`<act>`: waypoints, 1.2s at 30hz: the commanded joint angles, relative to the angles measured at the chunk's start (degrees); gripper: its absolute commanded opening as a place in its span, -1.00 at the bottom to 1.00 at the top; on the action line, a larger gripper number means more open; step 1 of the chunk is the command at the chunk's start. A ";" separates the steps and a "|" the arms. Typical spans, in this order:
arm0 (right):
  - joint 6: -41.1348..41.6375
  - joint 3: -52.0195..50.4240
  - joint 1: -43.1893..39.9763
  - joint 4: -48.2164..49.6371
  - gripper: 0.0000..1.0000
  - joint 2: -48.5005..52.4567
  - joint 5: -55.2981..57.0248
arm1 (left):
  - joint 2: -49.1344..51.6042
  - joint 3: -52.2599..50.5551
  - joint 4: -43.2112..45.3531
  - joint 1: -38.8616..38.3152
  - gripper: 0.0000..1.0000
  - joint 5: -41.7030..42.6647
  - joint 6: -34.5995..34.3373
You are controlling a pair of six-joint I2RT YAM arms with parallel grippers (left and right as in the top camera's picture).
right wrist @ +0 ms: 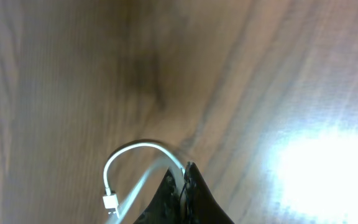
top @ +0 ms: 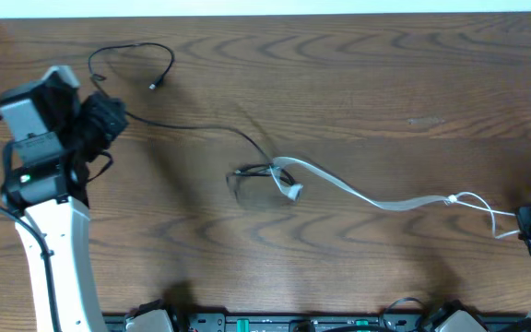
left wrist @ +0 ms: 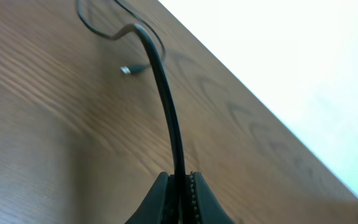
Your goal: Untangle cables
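A thin black cable runs from my left gripper to a small knot at the table's middle. Its free end loops at the far left and ends in a small plug. A white cable runs from the knot rightward to my right gripper. In the left wrist view my left gripper is shut on the black cable. In the right wrist view my right gripper is shut on the white cable, whose white plug hangs beside the fingers.
The wooden table has its far edge against a white wall at the top. The arm bases and black hardware line the near edge. My left arm stands over the left side.
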 commanded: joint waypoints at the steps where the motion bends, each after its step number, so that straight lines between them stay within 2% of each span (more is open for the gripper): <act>1: 0.04 0.13 -3.82 -0.52 -0.98 -0.50 0.68 | -0.26 1.18 1.86 4.59 -0.85 0.13 -2.54; 4: 0.79 0.13 -7.15 -0.59 -0.98 -0.50 -3.45 | -0.26 1.18 1.88 7.17 -0.85 1.68 -5.31; 5: 0.68 0.13 -7.69 0.15 -0.98 -0.50 -7.10 | -0.24 1.18 1.90 7.23 -0.85 3.69 -5.25; 6: -1.99 0.13 -7.58 2.97 -0.98 -0.50 -15.30 | -0.22 1.16 1.66 6.67 -0.85 6.95 -5.25; 9: -7.48 0.13 -3.69 11.15 -0.98 -0.50 -38.56 | -0.04 1.09 0.13 0.87 -0.85 12.22 -5.18; 12: -10.67 0.22 4.11 14.97 -0.98 -0.52 -44.50 | 0.13 0.90 -2.36 -7.91 -0.85 12.00 0.35; 14: -15.06 0.85 11.41 14.08 -0.98 -0.50 -40.41 | 0.83 0.90 -8.46 -16.65 -0.85 3.32 5.86; 15: -17.18 2.49 15.41 11.37 -0.98 -0.50 -35.60 | 1.42 0.87 -12.07 -20.72 -0.85 -3.74 7.76; 19: -22.56 10.23 22.14 0.90 -0.98 -0.31 -22.34 | 3.65 0.85 -17.09 -28.13 -0.85 -14.05 7.93; 23: -26.14 21.51 25.62 -10.49 -0.98 2.36 -9.77 | 7.15 0.81 -18.93 -32.94 -0.85 -14.95 8.37; 27: -26.25 32.79 25.59 -17.79 -0.98 6.99 9.60 | 12.11 0.79 -19.45 -36.33 -0.85 -14.95 8.35; 28: -26.03 36.79 24.96 -18.25 -0.98 8.50 15.26 | 13.35 0.79 -19.65 -36.98 -0.86 -14.95 8.35; 30: -24.04 43.17 23.26 -17.97 -0.98 10.56 19.63 | 14.75 0.79 -19.67 -37.75 -0.85 -14.95 8.35; 34: -20.72 57.83 17.64 -15.23 -0.98 14.08 22.01 | 15.17 0.79 -19.65 -38.23 -0.85 -14.93 8.35; 36: -20.39 60.74 15.58 -13.27 -0.98 14.23 22.88 | 15.17 0.79 -19.63 -38.23 -0.85 -14.93 8.35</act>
